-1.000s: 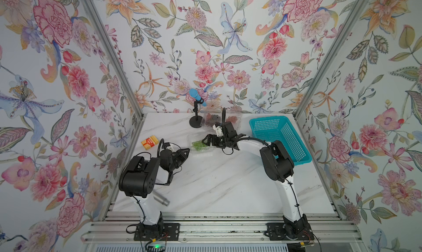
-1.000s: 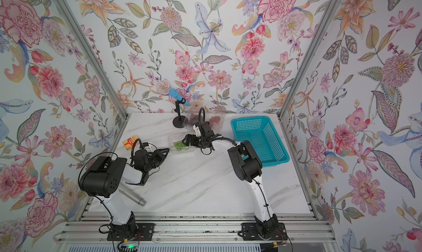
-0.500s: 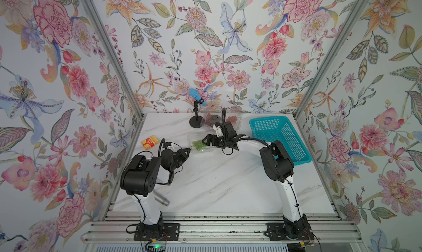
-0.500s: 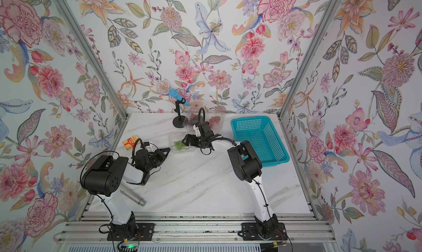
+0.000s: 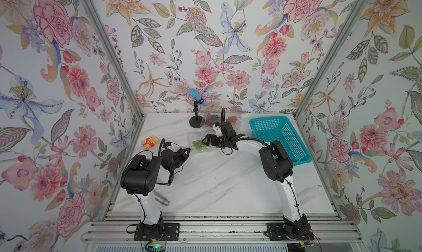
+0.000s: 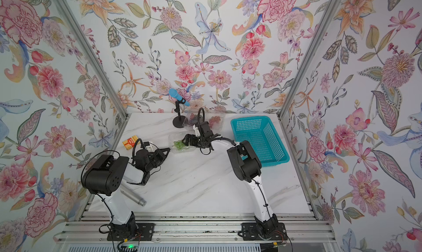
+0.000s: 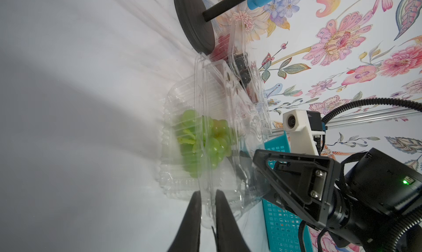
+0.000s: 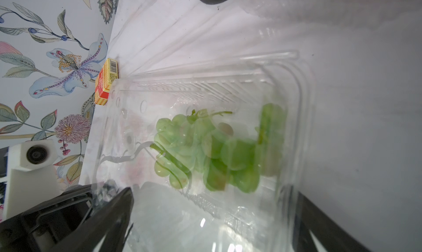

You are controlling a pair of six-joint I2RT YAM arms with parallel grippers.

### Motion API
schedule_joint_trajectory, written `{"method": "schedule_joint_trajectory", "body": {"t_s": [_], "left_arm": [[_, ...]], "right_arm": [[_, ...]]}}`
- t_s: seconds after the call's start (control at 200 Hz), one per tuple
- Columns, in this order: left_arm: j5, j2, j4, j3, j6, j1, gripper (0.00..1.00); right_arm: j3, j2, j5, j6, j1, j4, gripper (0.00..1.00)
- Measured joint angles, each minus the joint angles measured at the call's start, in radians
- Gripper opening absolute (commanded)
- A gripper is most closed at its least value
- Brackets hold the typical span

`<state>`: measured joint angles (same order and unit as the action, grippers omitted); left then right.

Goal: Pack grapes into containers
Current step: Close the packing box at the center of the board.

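A clear clamshell container (image 5: pixel 190 137) (image 6: pixel 170 139) lies on the table's left middle with the green grapes (image 5: pixel 198 144) (image 6: pixel 179 144) (image 7: pixel 205 141) (image 8: pixel 205 152) inside and its lid partly raised. My left gripper (image 5: pixel 188 150) (image 7: pixel 207 191) is shut on the thin plastic edge of that container. My right gripper (image 5: pixel 206 140) (image 8: pixel 212 191) stands wide open, its fingers on either side of the container's end. Two more containers sit at the back wall, one with dark grapes (image 5: pixel 211 119) (image 7: pixel 242 72), one with red grapes (image 5: pixel 232 119).
A teal basket (image 5: pixel 279 136) stands at the right edge. A microphone on a black stand (image 5: pixel 196 122) is at the back, beside the dark grapes' container. An orange box (image 5: pixel 149 140) lies at the left edge. A metal cylinder (image 5: pixel 162 200) lies near the left arm's base.
The left arm's elbow has shifted slightly. Both grippers and the container with green grapes stay where they were.
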<state>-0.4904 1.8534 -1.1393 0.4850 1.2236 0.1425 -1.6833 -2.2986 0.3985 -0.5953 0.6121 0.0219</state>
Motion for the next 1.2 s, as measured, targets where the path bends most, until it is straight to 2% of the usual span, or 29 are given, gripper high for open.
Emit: {"method": "schedule_joint_trajectory", "body": {"t_s": [0.525,0.675,0.826,0.981,1.201], "left_arm": [[0.005,0.000,0.004,0.000,-0.004,0.002,0.10],[0.007,-0.009,0.026,0.004,-0.022,0.003,0.15],[0.026,-0.087,0.178,0.030,-0.100,0.014,0.26],[0.047,-0.182,0.337,0.070,-0.194,0.017,0.31],[0.076,-0.251,0.434,0.093,-0.275,0.017,0.39]], "right_arm": [[0.000,0.000,-0.007,-0.003,0.002,0.002,1.00],[0.000,0.000,-0.007,-0.003,0.002,0.002,1.00],[0.000,0.000,-0.006,-0.003,0.002,0.002,1.00],[0.024,0.024,0.005,-0.003,-0.004,0.001,1.00],[0.078,0.080,0.005,-0.001,-0.021,0.020,1.00]]}}
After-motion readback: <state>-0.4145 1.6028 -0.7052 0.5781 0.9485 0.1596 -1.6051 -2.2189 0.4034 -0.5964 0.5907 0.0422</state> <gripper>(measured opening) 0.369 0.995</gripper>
